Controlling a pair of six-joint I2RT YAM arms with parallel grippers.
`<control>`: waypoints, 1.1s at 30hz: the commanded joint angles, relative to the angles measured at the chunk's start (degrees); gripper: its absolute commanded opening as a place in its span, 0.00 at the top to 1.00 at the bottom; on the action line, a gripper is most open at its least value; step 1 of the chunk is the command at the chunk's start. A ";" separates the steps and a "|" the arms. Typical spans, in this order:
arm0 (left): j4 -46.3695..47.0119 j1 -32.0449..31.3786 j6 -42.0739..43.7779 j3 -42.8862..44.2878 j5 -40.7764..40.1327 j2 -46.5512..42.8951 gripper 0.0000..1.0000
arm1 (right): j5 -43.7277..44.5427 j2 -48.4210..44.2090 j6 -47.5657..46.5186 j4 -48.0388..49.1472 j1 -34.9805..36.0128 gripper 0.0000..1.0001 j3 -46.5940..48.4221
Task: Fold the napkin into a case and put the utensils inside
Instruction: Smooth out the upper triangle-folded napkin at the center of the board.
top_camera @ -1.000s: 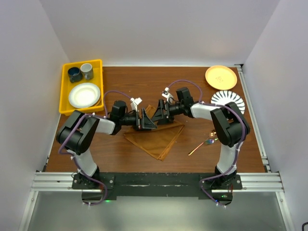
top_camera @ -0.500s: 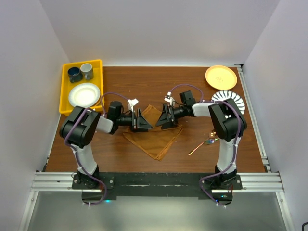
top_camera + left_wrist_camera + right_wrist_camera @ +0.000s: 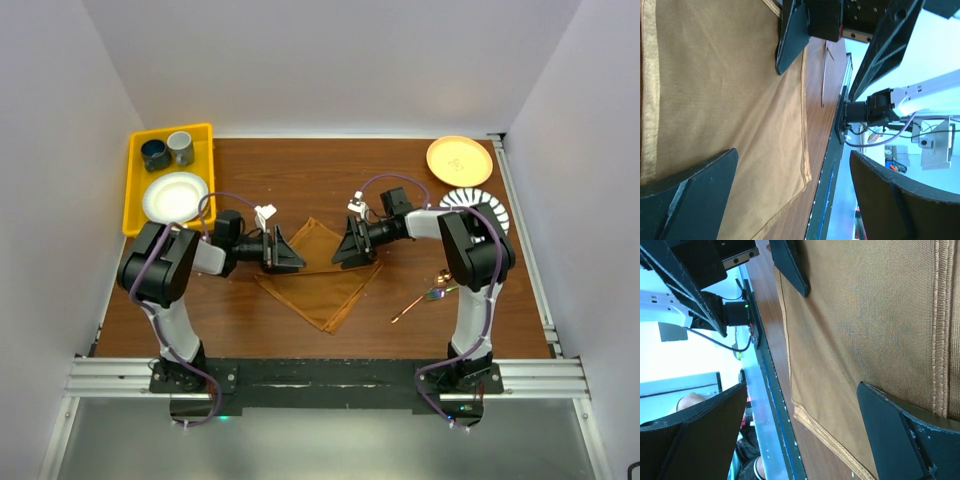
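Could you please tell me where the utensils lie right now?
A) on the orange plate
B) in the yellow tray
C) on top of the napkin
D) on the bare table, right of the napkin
D: the utensils lie on the bare table, apart from the napkin and to its right.

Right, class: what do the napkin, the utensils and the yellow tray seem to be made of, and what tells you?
Napkin: woven cloth, matte rust-brown; weave and stitched hem show in the wrist views. Utensils: probably metal, glossy, iridescent glints. Yellow tray: likely plastic, smooth, uniformly coloured.
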 commanded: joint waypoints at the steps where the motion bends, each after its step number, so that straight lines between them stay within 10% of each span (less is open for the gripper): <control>1: -8.08 2.36 6.27 -2.15 -0.77 0.18 0.00 | 6.21 2.49 -5.18 -4.00 -1.30 0.02 0.08; 33: -12.04 5.52 10.14 -2.68 0.02 2.46 0.00 | 4.10 8.55 -17.92 -14.71 -4.46 0.02 3.42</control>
